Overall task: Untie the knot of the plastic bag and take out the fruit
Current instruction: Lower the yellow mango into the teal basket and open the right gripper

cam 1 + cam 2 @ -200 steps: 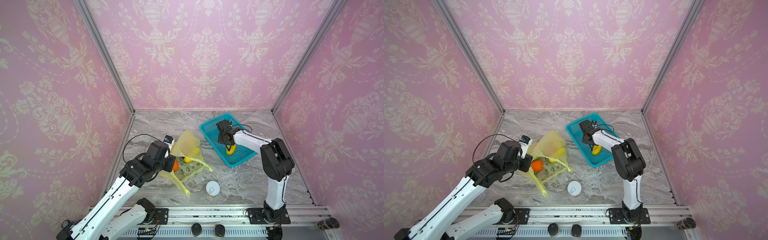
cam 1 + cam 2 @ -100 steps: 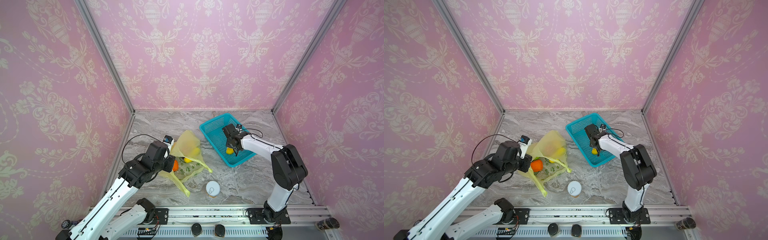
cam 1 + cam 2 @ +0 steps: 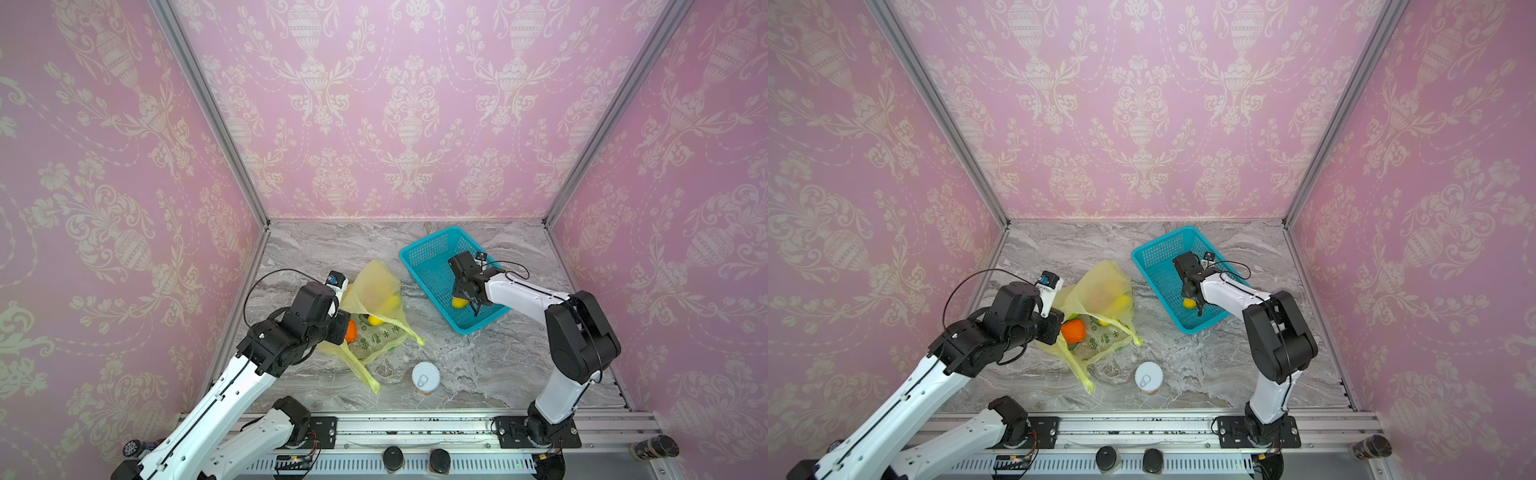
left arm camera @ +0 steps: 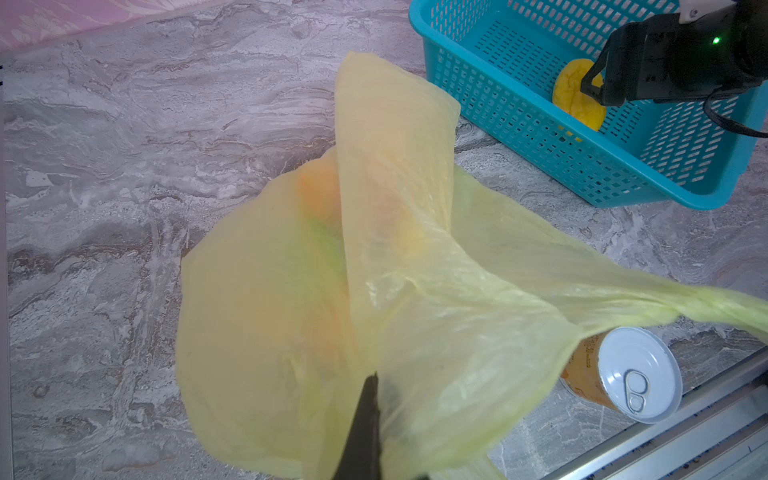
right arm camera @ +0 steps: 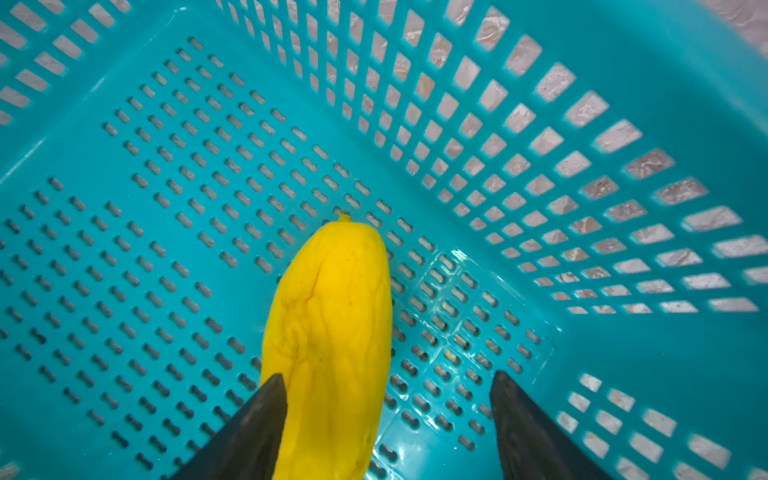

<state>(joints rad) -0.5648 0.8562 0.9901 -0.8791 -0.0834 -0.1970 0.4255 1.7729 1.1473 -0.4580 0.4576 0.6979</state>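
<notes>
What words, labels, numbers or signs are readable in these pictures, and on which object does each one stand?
On the bag: green characters, too small and creased to read.
On the can: tiny print on its orange side, too blurred to read.
On the basket: no text.
Nothing here can be quoted.

Arms [image 3: 905, 399] show white shells [image 3: 232, 386], black joints [image 3: 582, 340]; thin black cables [image 3: 286, 269]; right end effector [image 5: 388, 374] fingers [image 5: 253, 428] dark, tapered.
</notes>
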